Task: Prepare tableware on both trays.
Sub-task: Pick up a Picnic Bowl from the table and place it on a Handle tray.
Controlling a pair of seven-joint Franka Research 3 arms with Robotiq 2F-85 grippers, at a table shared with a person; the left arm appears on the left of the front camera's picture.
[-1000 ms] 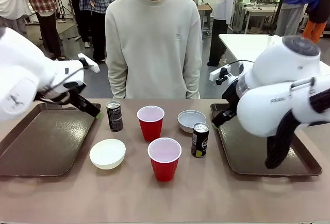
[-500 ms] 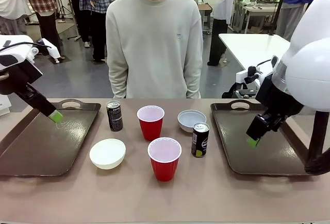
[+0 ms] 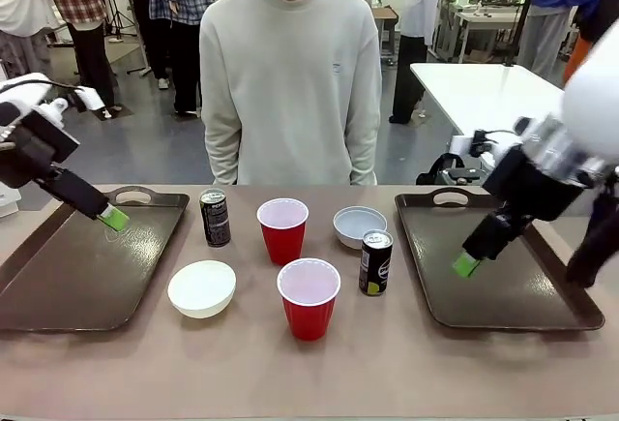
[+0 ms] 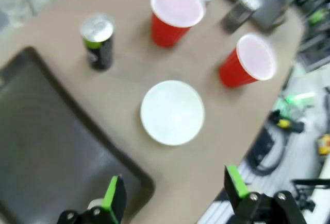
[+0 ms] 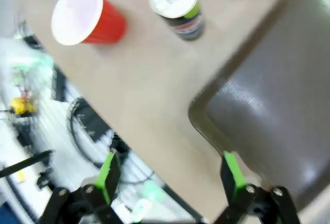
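Observation:
Down the middle of the table stand two red cups (image 3: 282, 230) (image 3: 309, 298), two black cans (image 3: 215, 218) (image 3: 375, 262), a cream-white bowl (image 3: 201, 288) and a grey-blue bowl (image 3: 359, 226). My left gripper (image 3: 112, 216) hovers over the far part of the left tray (image 3: 68, 285), open and holding nothing. The left wrist view has the cream bowl (image 4: 172, 112) ahead of its spread fingers (image 4: 113, 195). My right gripper (image 3: 466, 264) hangs open over the left part of the right tray (image 3: 522, 290). In the right wrist view a can (image 5: 178, 5) and a cup (image 5: 87, 15) lie beyond the tray's corner (image 5: 206, 116).
A person in a pale sweatshirt (image 3: 290, 82) stands at the far side of the table, hands down behind its edge. The near strip of table (image 3: 309, 373) is bare brown surface. Other people and a white table (image 3: 464, 82) are farther back.
Both grippers swung outward from near the cans to above their own trays, then slowed; the right arm's body pulled back toward the right. The tableware has not moved.

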